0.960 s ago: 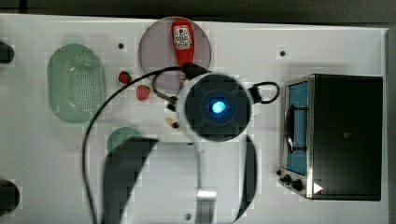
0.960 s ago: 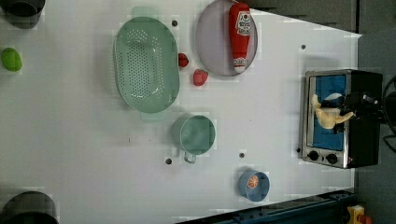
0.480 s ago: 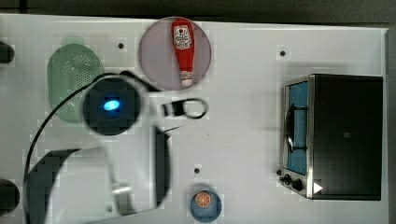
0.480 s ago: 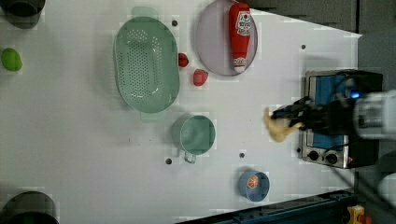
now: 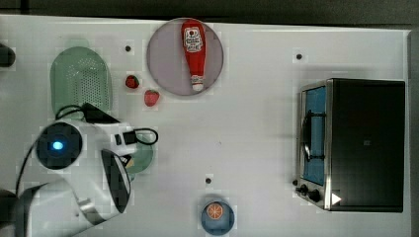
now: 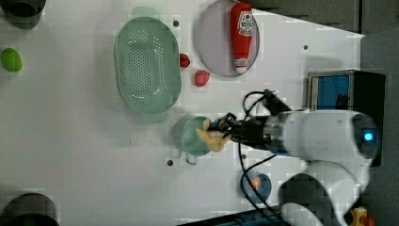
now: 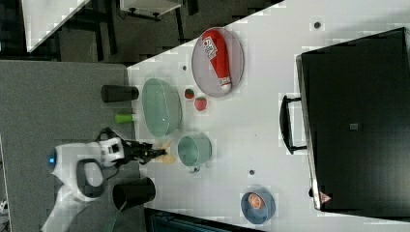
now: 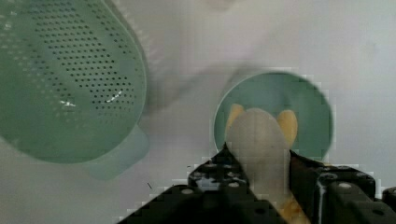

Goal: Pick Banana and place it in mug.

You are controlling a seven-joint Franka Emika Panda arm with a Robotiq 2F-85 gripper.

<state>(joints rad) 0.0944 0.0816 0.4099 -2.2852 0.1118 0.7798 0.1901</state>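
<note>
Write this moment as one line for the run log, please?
hand: shut on banana | position: over mug beside strainer | banana: not yet released | next: likely lower and let go

Gripper [image 8: 261, 186]: black fingers [image 8: 212, 175] closed on the banana [image 8: 257, 140], one on each flank of it. The pale, rounded body of the fruit juts out past the fingertips, with yellow peel flaps spread to either side. Directly beyond the held fruit is the mug [image 8: 306, 100], teal-green, round mouth open toward the camera; the banana overlaps the near part of its rim. Off to one side of the gripper, well apart from the mug, sits the green perforated strainer [image 8: 60, 79], tab handle facing the fingers. White table [image 8: 327, 37] under everything.
</note>
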